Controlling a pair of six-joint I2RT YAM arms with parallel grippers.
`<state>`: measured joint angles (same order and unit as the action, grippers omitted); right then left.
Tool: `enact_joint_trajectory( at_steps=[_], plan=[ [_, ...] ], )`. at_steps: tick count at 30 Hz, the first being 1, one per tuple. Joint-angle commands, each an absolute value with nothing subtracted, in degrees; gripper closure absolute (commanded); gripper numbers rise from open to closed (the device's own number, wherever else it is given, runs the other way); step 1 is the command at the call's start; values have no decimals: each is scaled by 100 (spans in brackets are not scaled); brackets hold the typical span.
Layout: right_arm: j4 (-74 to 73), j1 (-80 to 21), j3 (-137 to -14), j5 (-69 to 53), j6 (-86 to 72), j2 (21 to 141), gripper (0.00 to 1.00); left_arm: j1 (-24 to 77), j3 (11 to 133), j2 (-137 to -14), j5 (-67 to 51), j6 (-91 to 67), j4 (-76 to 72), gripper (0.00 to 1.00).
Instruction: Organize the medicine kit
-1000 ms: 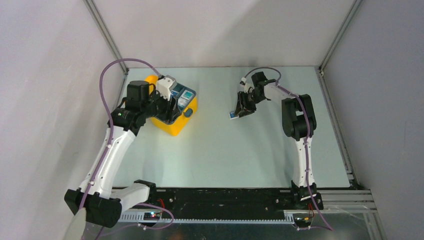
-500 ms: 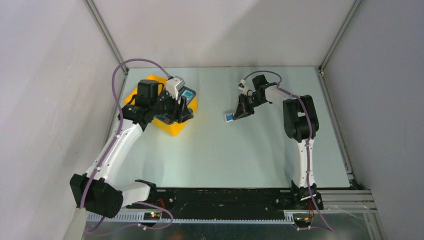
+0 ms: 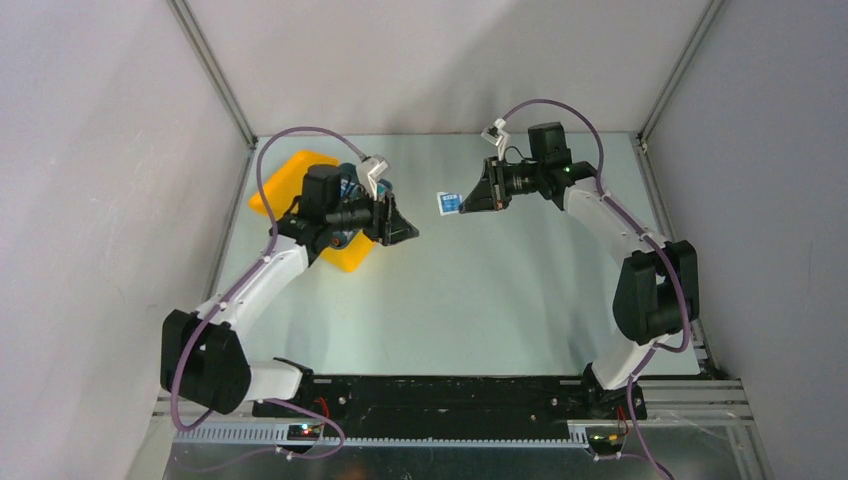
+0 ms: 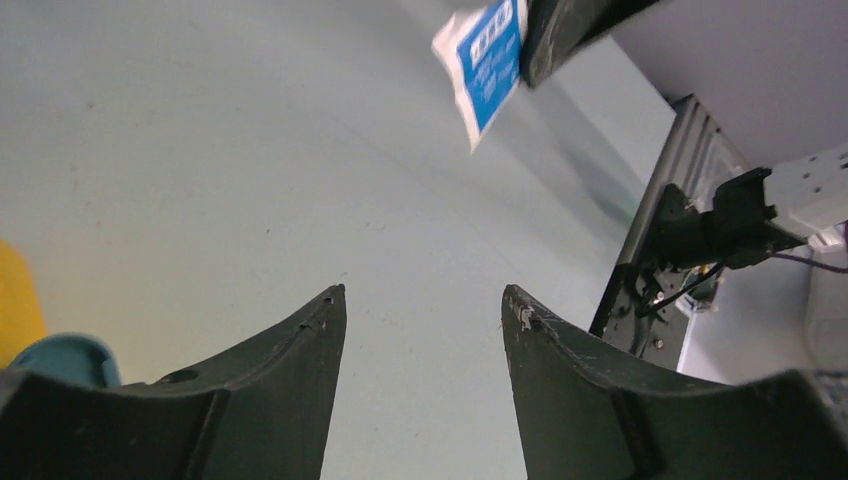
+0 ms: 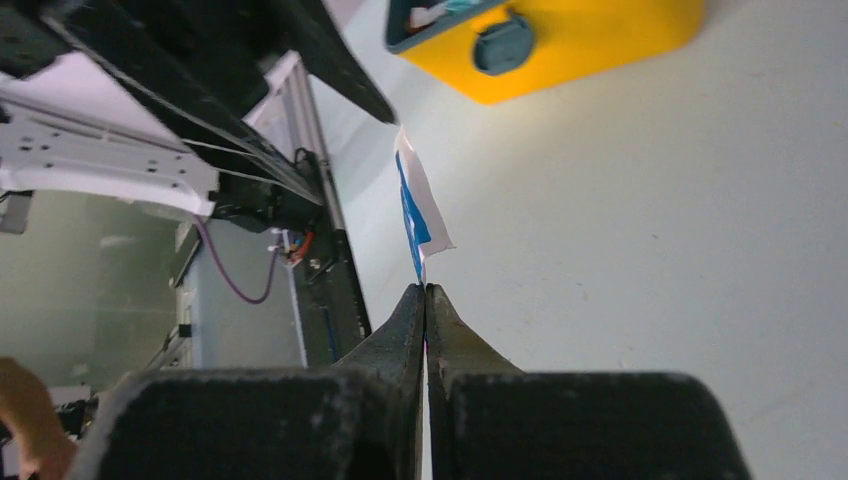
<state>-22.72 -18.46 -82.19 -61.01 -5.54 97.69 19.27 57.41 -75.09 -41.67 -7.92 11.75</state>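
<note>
The yellow medicine kit (image 3: 283, 178) stands open at the table's back left, and its front wall with the round blue-grey latch (image 5: 503, 45) shows in the right wrist view. My right gripper (image 3: 468, 204) is shut on the edge of a small blue-and-white sachet (image 3: 449, 203), held above the table with the sachet (image 5: 418, 205) sticking out past the tips. My left gripper (image 3: 408, 233) is open and empty just right of the kit. It points toward the sachet (image 4: 485, 55), which hangs some way ahead of its fingertips (image 4: 330, 305).
A teal tray (image 3: 349, 184) with small items sits inside the kit, partly hidden by the left arm. Grey walls with aluminium frame posts (image 3: 213, 70) close in the table on three sides. A black rail (image 3: 450, 395) runs along the near edge.
My right gripper shut on the sachet, lifted it off the table and carried it left and back. My left gripper swung out from over the kit to its right side, facing the sachet.
</note>
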Motion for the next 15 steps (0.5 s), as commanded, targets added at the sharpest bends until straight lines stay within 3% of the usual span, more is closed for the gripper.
enact_joint_trajectory(
  at_steps=[1, 11, 15],
  plan=[
    [-1833, -2022, -8133, -6538, -898, 9720, 100, 2047, 5652, -7629, -4694, -1503, -440, 36],
    [-1821, -2222, -8165, -6663, -965, 9814, 100, 2232, 5640, -7759, -4796, -1751, -738, 41],
    [-1824, -2318, -8165, -6659, -970, 9814, 100, 2234, 5792, -7975, -4890, -1897, -736, 54]
  ],
)
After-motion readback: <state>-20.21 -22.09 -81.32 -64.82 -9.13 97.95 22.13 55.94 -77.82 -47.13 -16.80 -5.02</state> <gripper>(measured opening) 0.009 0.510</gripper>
